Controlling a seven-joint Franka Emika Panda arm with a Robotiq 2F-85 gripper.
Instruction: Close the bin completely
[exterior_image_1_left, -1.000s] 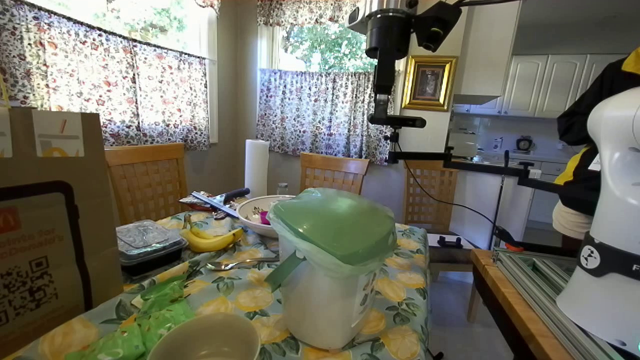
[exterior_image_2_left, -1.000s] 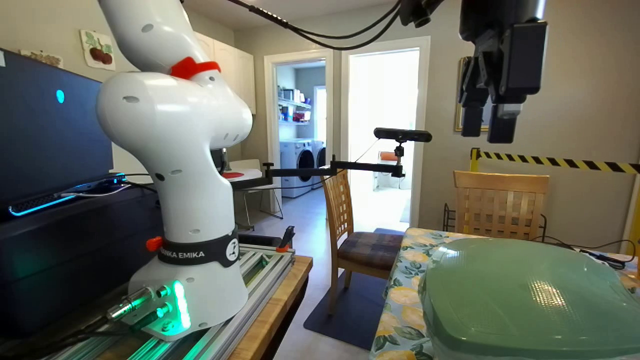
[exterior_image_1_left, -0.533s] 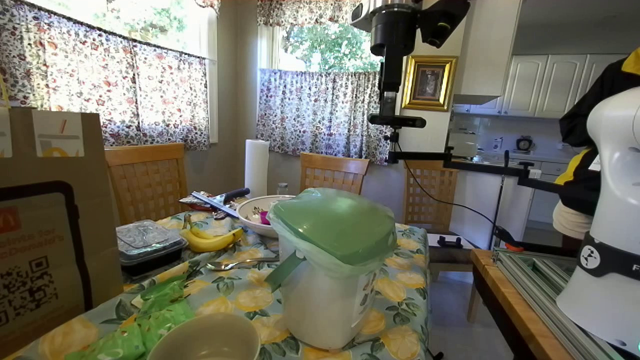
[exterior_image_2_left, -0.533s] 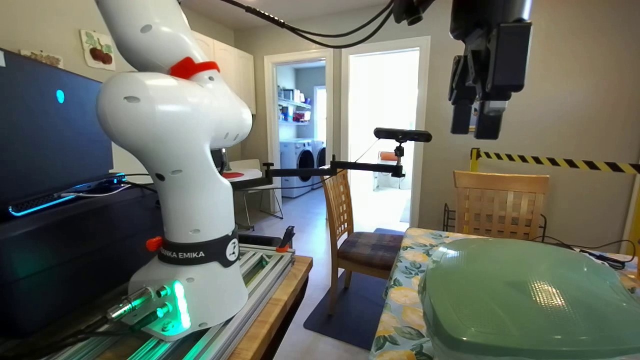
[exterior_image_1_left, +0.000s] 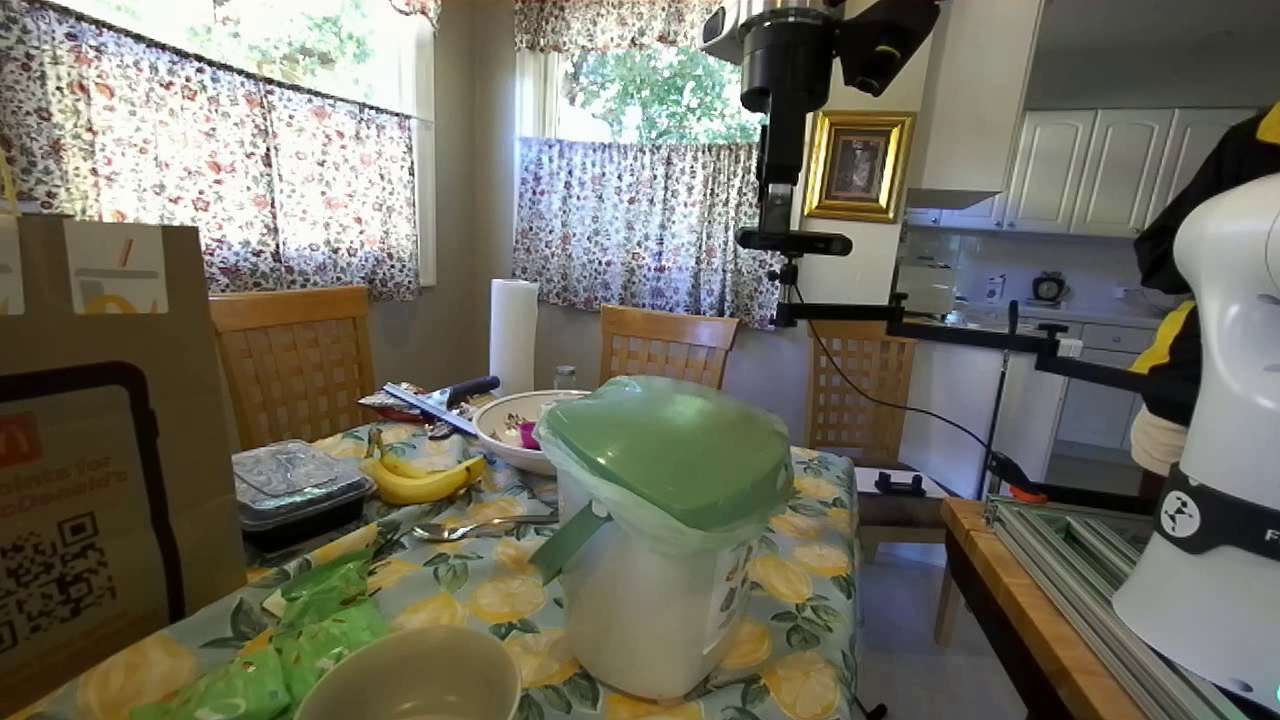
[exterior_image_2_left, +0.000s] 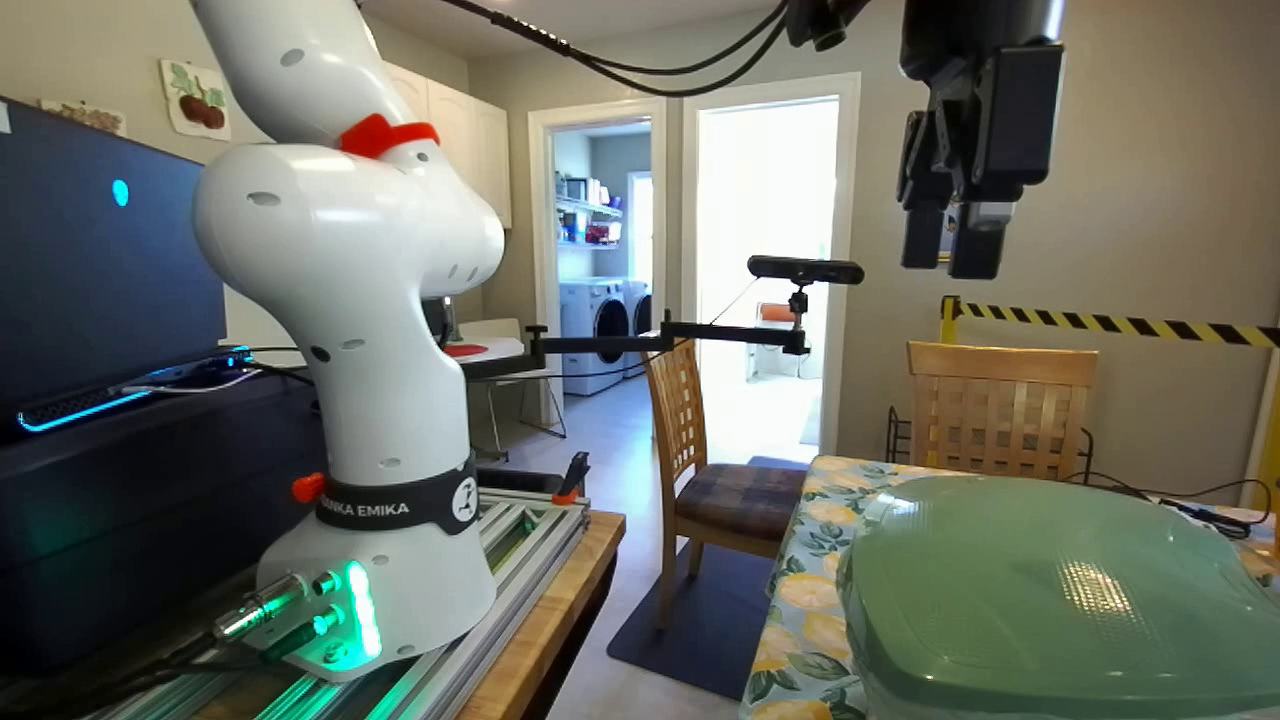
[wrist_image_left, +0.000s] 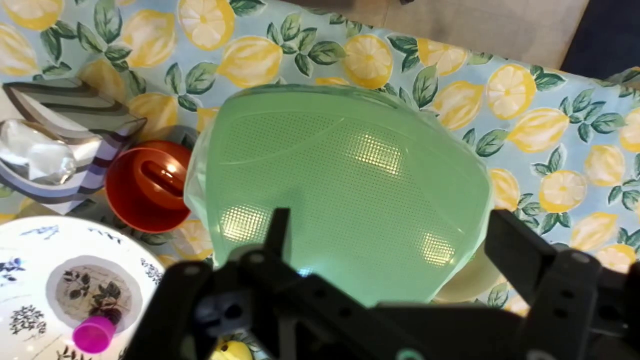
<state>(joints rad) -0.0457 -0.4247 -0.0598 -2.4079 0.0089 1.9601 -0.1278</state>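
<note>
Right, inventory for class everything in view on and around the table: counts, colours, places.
trash bin: 1, white/green, on tablecloth
tablecloth: 1, blue/yellow, below bin
plain bowl: 1, beige, near bin
floral bowl: 1, white, near bin
cup: 1, magenta, in floral bowl
round vessel: 1, red, beside bin
bananas: 2+, yellow, near cutlery
takeout container: 1, black/clear, near bananas
cutlery: unclear, silver, near bananas
packets: several, green, near plain bowl
McDonald's bag: 1, brown, near packets
kitchen roll: 1, white, near floral bowl
chairs: 3+, tan, around tablecloth
person: 1, black/yellow, behind Franka arm
Franka arm: 1, white, beside tablecloth
hand: 1, black, above bin
</note>
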